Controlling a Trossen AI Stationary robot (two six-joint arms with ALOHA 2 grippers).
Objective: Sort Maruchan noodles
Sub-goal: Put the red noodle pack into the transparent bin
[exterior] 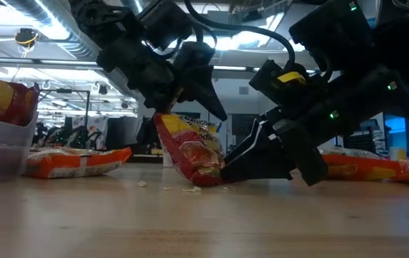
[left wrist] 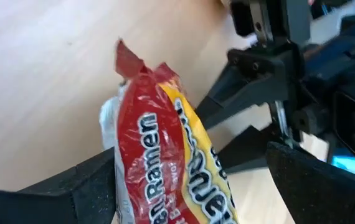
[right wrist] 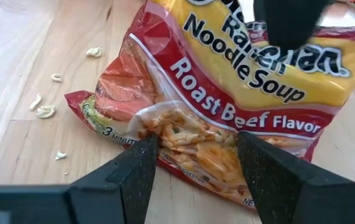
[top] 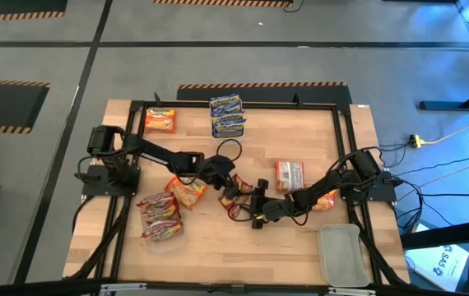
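A red Roast Beef Maruchan packet [exterior: 190, 150] stands tilted at the table's middle. It also shows in the right wrist view [right wrist: 227, 74]. My left gripper [top: 228, 187] comes down on its upper end and is open around it. My right gripper [exterior: 226, 166] is open and lies low and level, pointing at the packet's lower end from the table's right. Its fingertips [right wrist: 141, 163] stand on either side of that end, and I cannot tell whether they touch it. My left gripper is open around the red packet's upper end [exterior: 163, 120], slanting down from above and from the table's left. One finger [left wrist: 93, 186] lies against the packet's pale back edge [left wrist: 116, 180]. The packet leans, crumpled, with its lower end [exterior: 201, 179] on the table.
Two blue packets [top: 227, 115] and an orange one [top: 160, 121] lie at the far edge. A red packet [top: 290, 175] and an orange one [top: 327, 200] lie on the right. Several packets [top: 160, 218] are piled near left. A grey tub [top: 339, 251] stands near right. Noodle crumbs [right wrist: 43, 109] lie scattered.
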